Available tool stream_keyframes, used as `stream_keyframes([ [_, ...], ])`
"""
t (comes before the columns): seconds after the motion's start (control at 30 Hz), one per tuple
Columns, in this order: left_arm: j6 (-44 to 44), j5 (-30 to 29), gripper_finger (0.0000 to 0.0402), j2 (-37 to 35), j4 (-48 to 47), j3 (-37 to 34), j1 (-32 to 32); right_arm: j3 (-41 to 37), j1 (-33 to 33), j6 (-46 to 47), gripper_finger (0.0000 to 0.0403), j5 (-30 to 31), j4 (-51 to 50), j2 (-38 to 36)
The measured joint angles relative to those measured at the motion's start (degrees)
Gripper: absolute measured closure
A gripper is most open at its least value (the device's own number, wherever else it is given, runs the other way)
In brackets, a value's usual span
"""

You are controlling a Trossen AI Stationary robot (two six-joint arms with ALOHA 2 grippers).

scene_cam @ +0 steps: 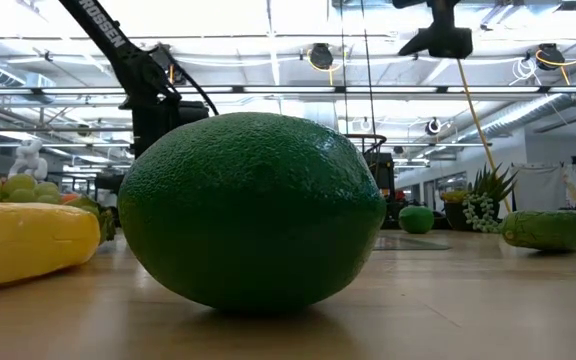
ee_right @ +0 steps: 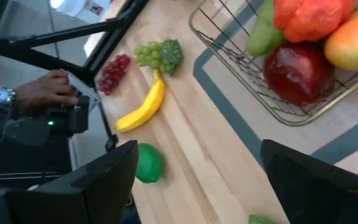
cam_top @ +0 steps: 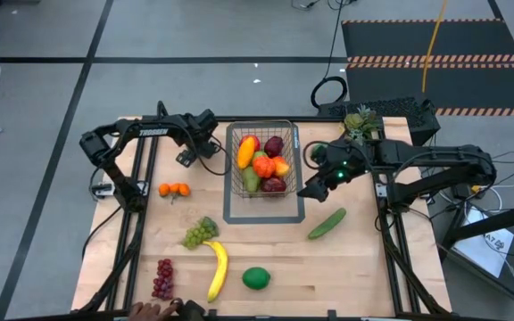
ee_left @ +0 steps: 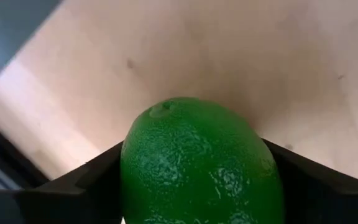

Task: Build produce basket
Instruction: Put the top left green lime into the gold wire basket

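Basket (cam_top: pixel 231 160) first: grey wire mesh, rectangular, tall-sided, standing at the back middle of the pale wooden table (cam_top: pixel 364 267). Glossy toy fruit is heaped inside it: orange, yellow, dark red, green.

Now my left gripper (cam_top: pixel 205 143), just off the basket's left wall. Its dark fingers (ee_left: pixel 79 186) are pressed against both flanks of a lime (ee_left: pixel 197 162). The lime is an oval with a pebbled, shiny green skin. Its long axis runs straight out ahead of my wrist, dimpled end leading.

Over to my right gripper (cam_top: pixel 315 187), hanging by the basket's near right corner. Its fingers are spread wide with nothing between them.

Loose produce on the near half of the table:
- The second lime (cam_top: pixel 255 278) lies near the front edge, long axis across the table.
- The banana (cam_top: pixel 217 270) sits just to its left, smooth and curved, lying front to back.
- The green grapes (cam_top: pixel 200 232) sit at the banana's far tip.
- The red grapes (cam_top: pixel 163 278), a knobbly cluster, lie further left.
- The small oranges (cam_top: pixel 174 189) sit near the left edge.
- The cucumber (cam_top: pixel 327 223) lies on a diagonal, far end pointing toward my right arm.

A person's hand (cam_top: pixel 154 310) rests at the front edge.
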Motion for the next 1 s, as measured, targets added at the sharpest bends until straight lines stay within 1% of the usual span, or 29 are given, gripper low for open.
stream_keyframes([
  [0.1, -3.75, -2.35, 0.0105, -0.61, -0.02, 0.00, -0.50, 0.00, -0.91, -1.25, 0.0069, -0.16, -0.18, -1.52],
  [0.27, -11.29, -3.15, 0.0078, -3.93, -0.26, 0.20, -2.83, 0.00, -3.89, -5.07, 0.0069, -0.10, -0.23, -4.62],
  [0.37, -18.26, -3.37, 0.0079, -7.11, -0.42, 0.23, -4.68, 0.00, -6.34, -8.72, 0.0069, 0.06, -0.22, -6.51],
  [0.57, -37.84, -3.87, 0.0099, -15.40, -1.59, 0.24, -9.83, 0.00, -11.32, -14.37, 0.0069, 0.10, 0.23, -9.01],
  [0.77, -61.92, -3.90, 0.0078, -24.33, -0.73, 0.26, -16.04, 0.00, -14.41, -18.45, 0.0069, 0.10, 0.21, -10.24],
  [0.83, -68.99, -3.94, 0.0076, -26.93, 0.49, 0.26, -18.12, 0.01, -15.11, -18.82, 0.0069, 0.11, 0.17, -10.36],
  [1.0, -81.74, -5.80, 0.0095, -31.71, 5.51, 0.26, -22.79, 0.01, -16.54, -20.44, 0.0069, 0.82, 0.78, -10.26],
])
